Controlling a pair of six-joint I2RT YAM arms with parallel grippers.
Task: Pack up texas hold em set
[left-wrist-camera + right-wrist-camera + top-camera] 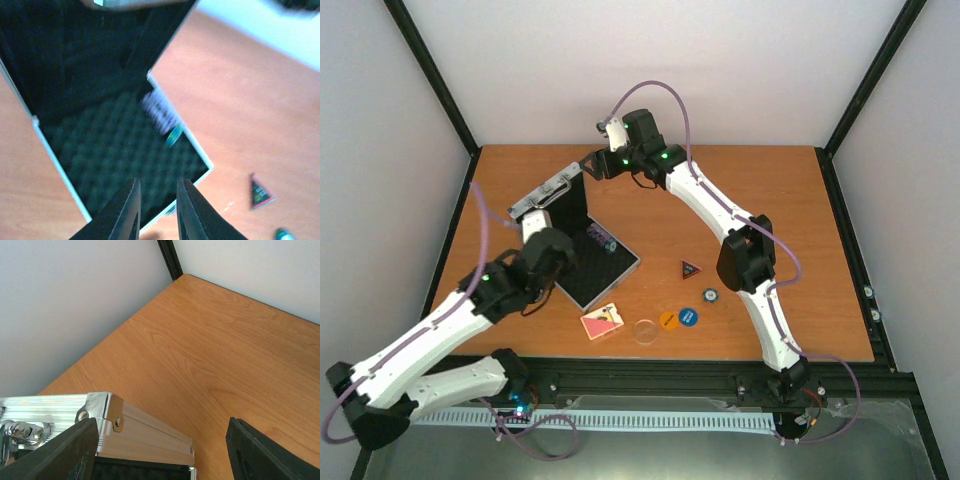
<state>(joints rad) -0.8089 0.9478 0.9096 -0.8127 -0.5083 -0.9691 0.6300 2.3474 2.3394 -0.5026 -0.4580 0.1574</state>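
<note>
Texas hold 'em set, partly packed: the small silver aluminium case with black foam lining [588,285] sits open at the left-centre of the wooden surface [770,200]. Its lid [545,195] stands upright, and a short row of blue-and-white chips [603,238] lies in the base by the right rim. Outside the case, to its right and front, lie the pink card deck [601,321], a clear disc [645,331], an orange disc [668,320], a blue disc [688,317], a red-and-black triangle [692,268] and a lone bluish chip [709,295].

The left claw [156,212] hangs over the near part of the foam base, its fingers parted by a narrow gap and pinching nothing. The right claw [160,437] is spread wide at the lid's top corner. The metal edge sits by one finger and the other finger is well apart from it, so it appears to prop the lid rather than clamp it.

Six pieces appear left to load. Doing that well likely means lifting the left claw clear of the case rim before it swings out. It should spread wider before it descends on the deck, the nearest piece, and take the flat discs by their edges. The right claw should prop the lid throughout so it cannot drop onto the base.
</note>
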